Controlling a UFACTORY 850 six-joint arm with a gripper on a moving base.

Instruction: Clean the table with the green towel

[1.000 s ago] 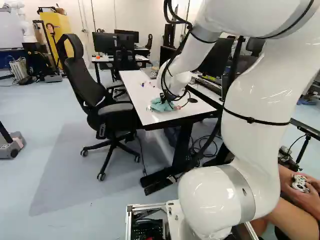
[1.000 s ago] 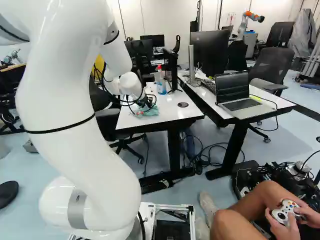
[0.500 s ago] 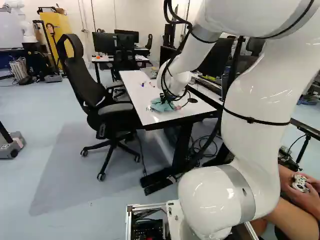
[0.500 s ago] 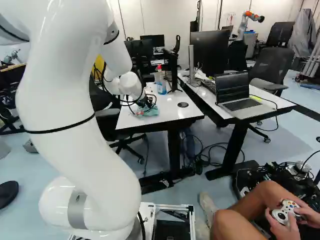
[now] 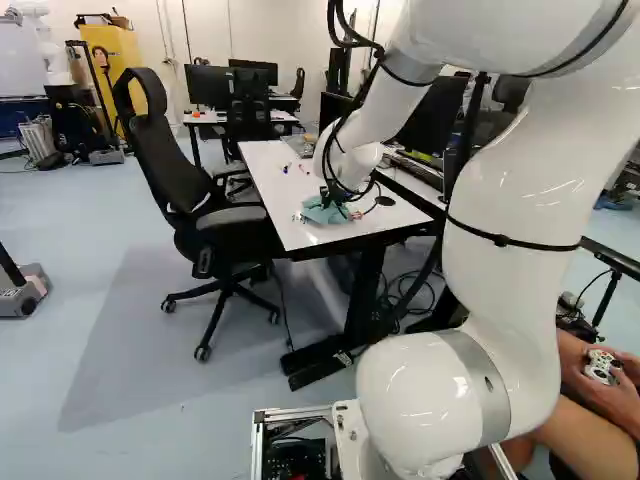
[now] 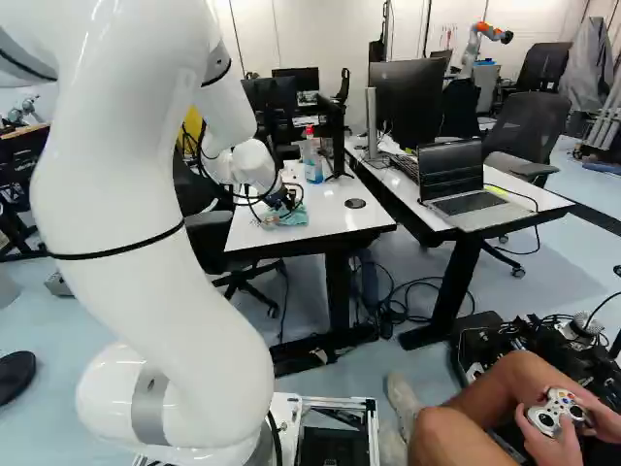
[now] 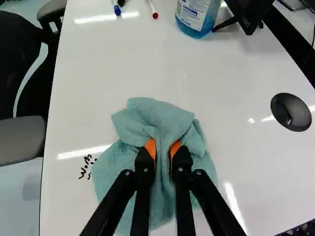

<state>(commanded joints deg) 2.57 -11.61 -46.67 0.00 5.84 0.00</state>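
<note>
The gripper (image 5: 332, 198) is low over the white table (image 5: 282, 200) in the left base view, its fingertips at the green towel (image 5: 320, 212). Between its orange pads, the wrist view shows the gripper (image 7: 163, 150) shut on a raised fold of the bunched towel (image 7: 160, 118). The rest of the cloth spreads on the tabletop around and under the fingers. Small black marks (image 7: 87, 166) are on the white surface just beside the towel. What lies beneath the cloth is hidden.
Ahead of the towel are a blue marker (image 7: 117, 10), a red-tipped marker (image 7: 153, 11), a bottle of blue liquid (image 6: 312, 160) and a black stand (image 7: 246, 14). A black office chair (image 5: 190, 180) stands along one side; a second desk with a laptop (image 6: 466, 184) adjoins.
</note>
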